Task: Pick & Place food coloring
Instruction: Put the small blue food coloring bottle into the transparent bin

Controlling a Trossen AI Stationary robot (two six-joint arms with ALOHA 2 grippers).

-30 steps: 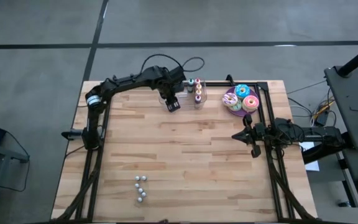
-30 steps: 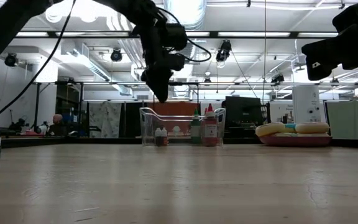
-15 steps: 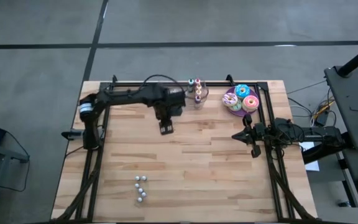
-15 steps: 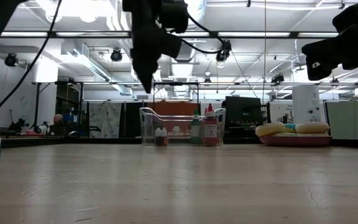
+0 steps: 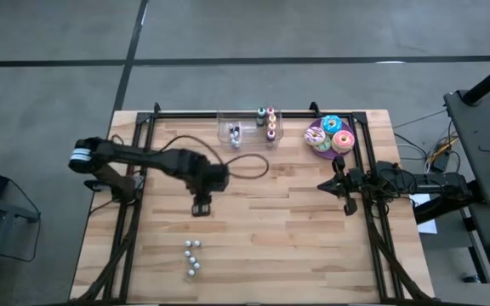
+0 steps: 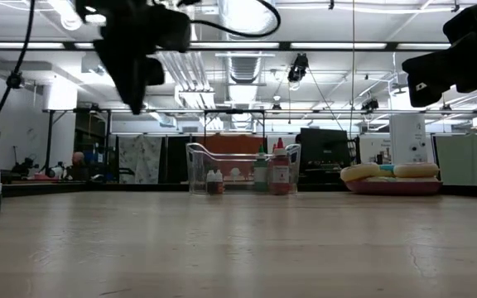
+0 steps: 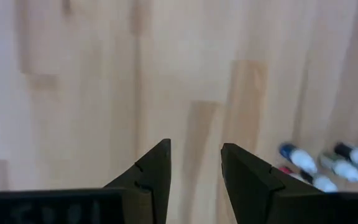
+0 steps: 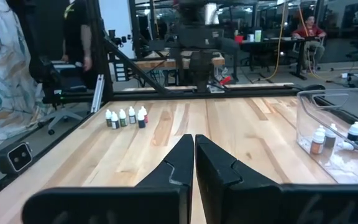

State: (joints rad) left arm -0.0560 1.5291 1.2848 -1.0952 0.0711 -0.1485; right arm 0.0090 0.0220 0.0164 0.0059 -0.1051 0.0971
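Several tiny food coloring bottles (image 5: 192, 257) with white caps stand upright in a short row on the wooden table near its front left; they also show in the right wrist view (image 8: 126, 116) and the left wrist view (image 7: 322, 165). Several more small bottles (image 5: 233, 132) sit in a clear bin (image 5: 249, 127) at the far edge. My left gripper (image 5: 201, 208) hangs open above bare wood, between the bin and the row, pointing down with nothing between its fingers (image 7: 194, 146). My right gripper (image 5: 321, 184) waits shut at the table's right side, pointing level (image 8: 194, 138).
Taller bottles with coloured caps (image 5: 270, 123) stand in the bin's right end (image 6: 272, 170). A purple plate (image 5: 313, 140) holding frosted doughnuts (image 5: 334, 132) sits at the far right. People and desks show in the room beyond the table. Bare wood lies in the table's middle.
My left gripper has travelled from above the clear bin toward the table's near edge and somewhat to the left, staying high above the wood and nearing the row of tiny bottles. Its fingers hold nothing.
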